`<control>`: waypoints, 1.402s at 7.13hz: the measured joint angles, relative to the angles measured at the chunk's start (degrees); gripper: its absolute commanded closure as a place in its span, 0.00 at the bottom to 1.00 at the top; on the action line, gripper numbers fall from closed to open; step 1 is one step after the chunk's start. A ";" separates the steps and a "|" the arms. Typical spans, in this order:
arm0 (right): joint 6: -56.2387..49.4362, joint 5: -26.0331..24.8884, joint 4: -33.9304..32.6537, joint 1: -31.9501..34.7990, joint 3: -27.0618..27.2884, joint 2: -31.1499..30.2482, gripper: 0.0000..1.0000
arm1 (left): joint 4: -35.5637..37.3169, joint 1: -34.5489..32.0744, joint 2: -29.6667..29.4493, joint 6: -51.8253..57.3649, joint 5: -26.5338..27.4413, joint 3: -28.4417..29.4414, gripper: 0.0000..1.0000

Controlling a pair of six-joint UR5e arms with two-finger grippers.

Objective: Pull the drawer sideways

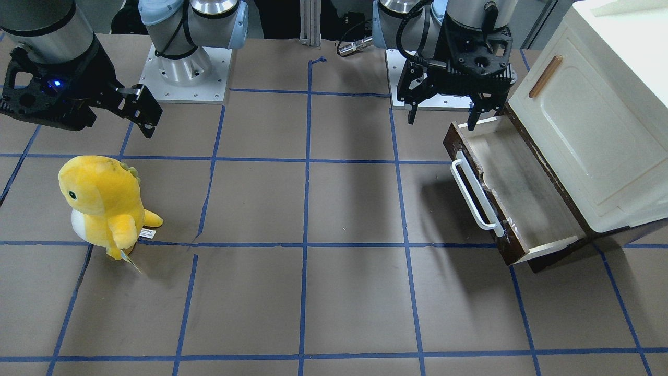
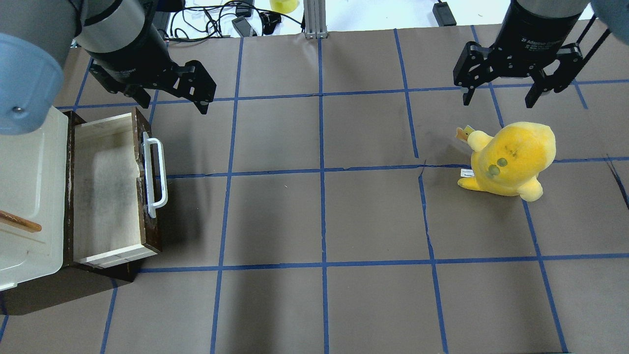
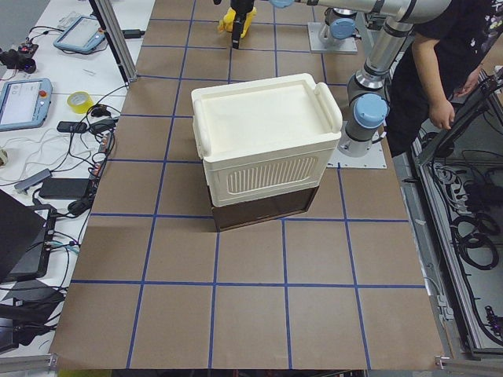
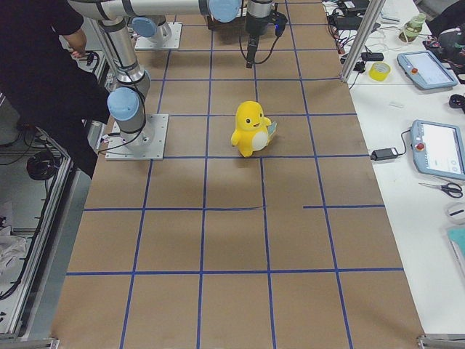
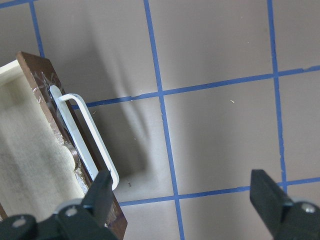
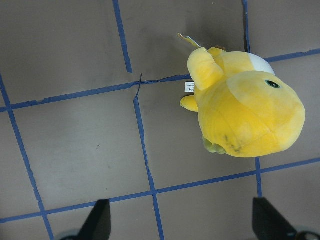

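The drawer (image 1: 522,198) has a worn dark-brown front, a long white bar handle (image 1: 474,196) and a pale cream inside. It stands pulled out from under the cream-white cabinet (image 1: 595,130). It also shows in the overhead view (image 2: 105,191) and the left wrist view (image 5: 30,150). My left gripper (image 1: 441,122) is open and empty. It hangs high above the table, beside the drawer's handle (image 5: 87,145) side. My right gripper (image 2: 497,103) is open and empty on the far side of the table.
A yellow plush dinosaur (image 2: 511,157) stands under my right gripper, and it also shows in the right wrist view (image 6: 245,110). The cabinet door has a small brown wooden handle (image 1: 545,77). Blue tape lines grid the brown table. A person (image 3: 440,63) stands beside the robot.
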 measured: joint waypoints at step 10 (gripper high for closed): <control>0.00 0.00 0.00 -0.03 0.00 0.00 0.00 | 0.37 1.10 1.31 0.15 -1.80 -0.65 0.00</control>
